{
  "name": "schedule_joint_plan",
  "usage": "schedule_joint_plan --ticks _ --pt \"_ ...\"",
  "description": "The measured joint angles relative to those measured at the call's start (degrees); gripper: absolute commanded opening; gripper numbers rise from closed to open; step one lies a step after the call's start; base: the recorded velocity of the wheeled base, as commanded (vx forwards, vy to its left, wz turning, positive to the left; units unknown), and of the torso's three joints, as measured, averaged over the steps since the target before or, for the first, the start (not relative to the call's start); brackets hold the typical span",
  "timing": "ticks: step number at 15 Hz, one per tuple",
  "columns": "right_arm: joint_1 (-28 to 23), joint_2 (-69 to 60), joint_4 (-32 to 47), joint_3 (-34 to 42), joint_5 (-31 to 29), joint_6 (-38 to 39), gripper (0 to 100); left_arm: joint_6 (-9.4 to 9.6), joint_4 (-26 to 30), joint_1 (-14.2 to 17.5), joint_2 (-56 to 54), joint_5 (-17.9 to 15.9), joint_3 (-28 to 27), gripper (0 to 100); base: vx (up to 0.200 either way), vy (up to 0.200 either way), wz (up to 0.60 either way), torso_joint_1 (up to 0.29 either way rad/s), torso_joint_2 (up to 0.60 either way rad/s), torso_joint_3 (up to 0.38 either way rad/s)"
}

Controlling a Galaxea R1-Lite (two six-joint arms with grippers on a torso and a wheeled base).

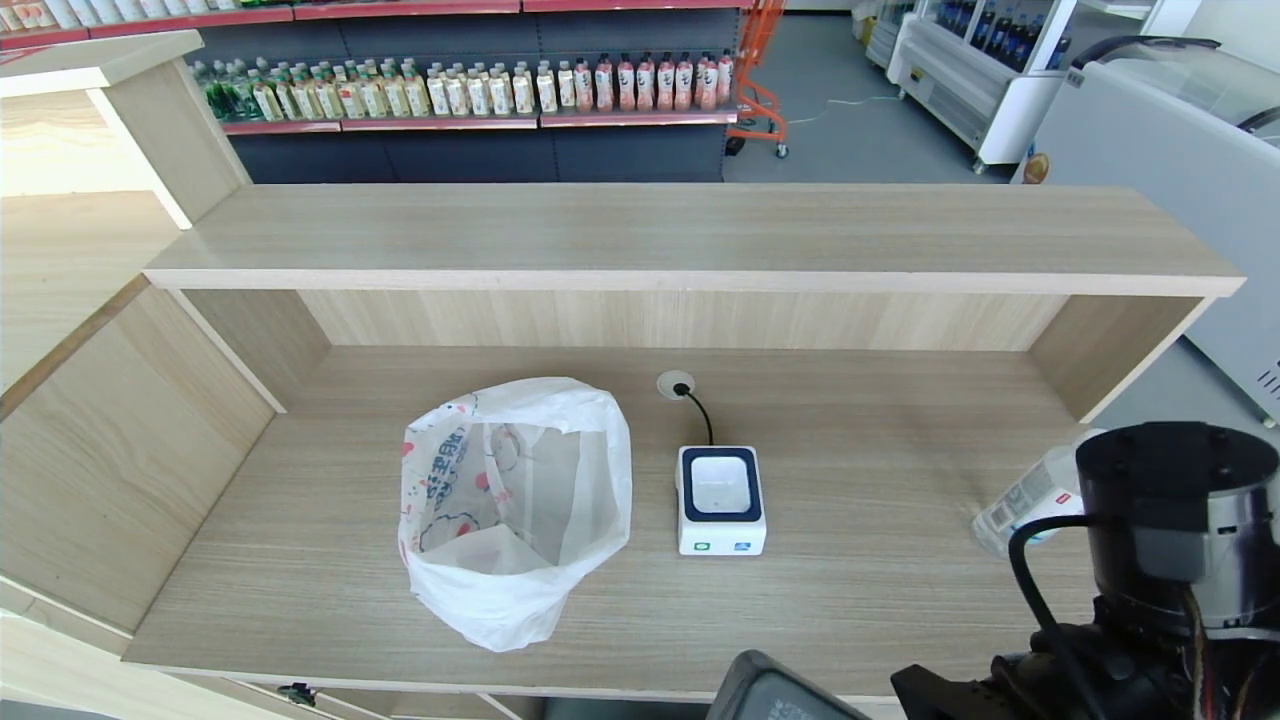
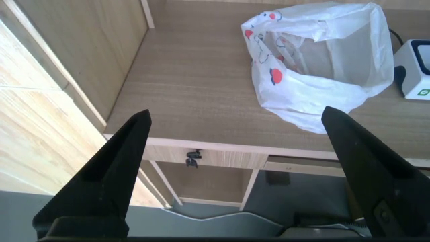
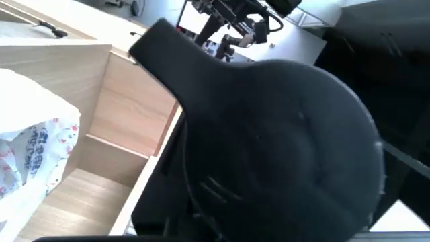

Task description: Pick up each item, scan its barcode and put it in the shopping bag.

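The white printed shopping bag (image 1: 515, 510) stands mouth-up just left of the scanner (image 1: 721, 500). A clear labelled bottle (image 1: 1030, 495) stands at the right end of the counter (image 1: 850, 580), against the right arm (image 1: 1160, 520). The left gripper (image 2: 236, 117) is spread wide; the right gripper is part-closed, most likely on something.

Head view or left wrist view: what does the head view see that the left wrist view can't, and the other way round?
Head view extras: a bottle at the counter's right end, partly behind the right arm, and store shelves of drinks behind the counter. Left wrist view extras: the left end effector, fingers wide apart, off the counter's front edge. Both: the open shopping bag and the scanner beside it.
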Motion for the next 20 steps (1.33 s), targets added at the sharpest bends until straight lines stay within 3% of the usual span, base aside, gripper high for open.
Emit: schedule_joint_plan --ticks 3,6,13,17,20 --pt "-2.32 -2.76 0.15 0.83 1.21 -1.29 0 0.0 0.0 0.0 0.0 0.0 0.0 100 0.0 0.0 0.0 0.0 0.0 0.0" --pt "-7.83 -6.56 0.83 3.58 4.74 -2.3 0 0.02 0.02 0.0 0.0 0.0 0.0 100 0.0 0.0 0.0 0.0 0.0 0.0" --pt "-12.4 -14.84 21.08 5.4 8.41 -3.27 0 0.0 0.02 0.0 0.0 0.0 0.0 100 0.0 0.0 0.0 0.0 0.0 0.0" --pt "-12.9 -16.2 21.38 5.56 8.3 -3.27 0 0.0 0.0 0.0 0.0 0.0 0.0 100 0.0 0.0 0.0 0.0 0.0 0.0" --pt "-16.87 -16.59 21.42 5.62 8.33 -3.27 0 0.0 0.0 0.0 0.0 0.0 0.0 100 0.0 0.0 0.0 0.0 0.0 0.0"
